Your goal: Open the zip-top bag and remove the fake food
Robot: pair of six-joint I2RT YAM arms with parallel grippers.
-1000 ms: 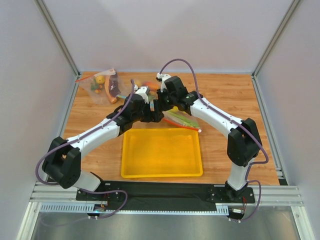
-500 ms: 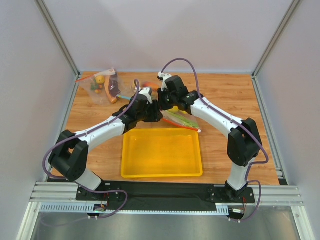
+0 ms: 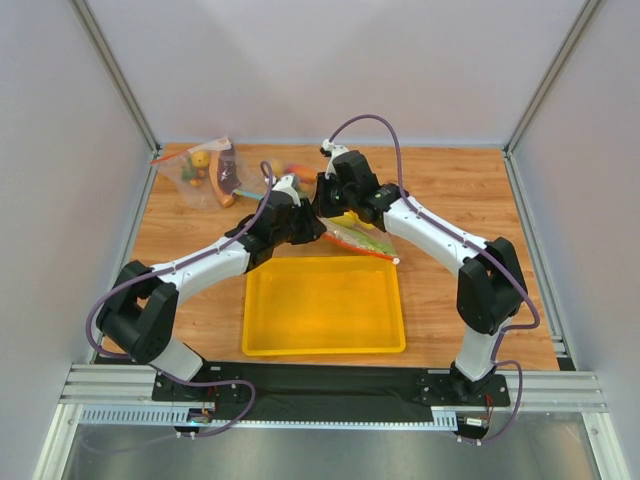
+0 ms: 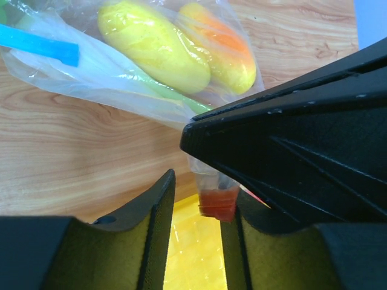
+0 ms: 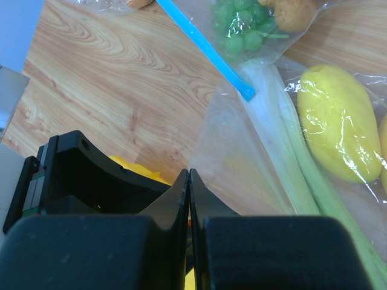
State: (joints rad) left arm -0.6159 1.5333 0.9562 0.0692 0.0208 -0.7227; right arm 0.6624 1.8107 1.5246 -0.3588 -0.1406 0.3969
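Observation:
The zip-top bag (image 3: 362, 238) lies on the wood behind the tray, one corner raised. Through its film (image 4: 121, 78) show a yellow fruit (image 4: 154, 45), an orange fruit (image 4: 224, 51) and a pale-green stalk (image 4: 172, 95). My right gripper (image 5: 190, 175) is shut on the clear film by the bag's mouth; its black fingers (image 4: 290, 139) fill the right of the left wrist view. The left gripper (image 4: 196, 202) meets it there, jaws apart. The red zip strip's end (image 4: 217, 204) hangs between them against the right pad, with a gap on the left side.
A yellow tray (image 3: 255, 340) sits just in front of the bag. Another clear bag with a blue zip strip (image 5: 199, 42) and green grapes (image 5: 242, 27) lies beside it. More bagged food (image 3: 205, 170) rests at the back left. Grey walls enclose the table.
The left arm has stayed up against the right gripper, and its jaws have narrowed around the red strip end. The right gripper stays shut on the bag.

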